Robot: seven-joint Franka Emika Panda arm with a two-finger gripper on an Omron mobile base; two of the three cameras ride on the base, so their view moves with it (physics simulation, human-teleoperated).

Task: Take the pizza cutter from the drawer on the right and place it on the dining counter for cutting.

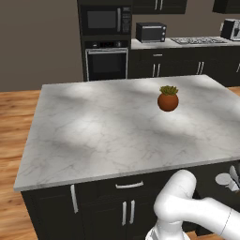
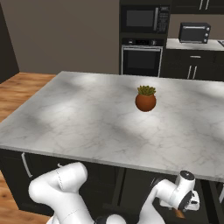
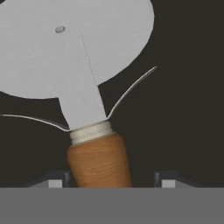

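Note:
The pizza cutter lies on the dark floor of the drawer. Its flat silver-grey wheel points away from the hand and its brown wooden handle points toward it. My gripper straddles the handle, one fingertip close on the left and the other across a visible gap on the right. The jaws are open and not pressed on the wood. In the right base view the hand hangs low under the island's edge, with a bit of brown handle below it. The dining counter is the marble island.
A marble island with a small potted plant stands right in front of the base. Its overhanging edge is above the hand. Dark cabinets with an oven and a toaster oven line the back wall. Wood floor lies to the left.

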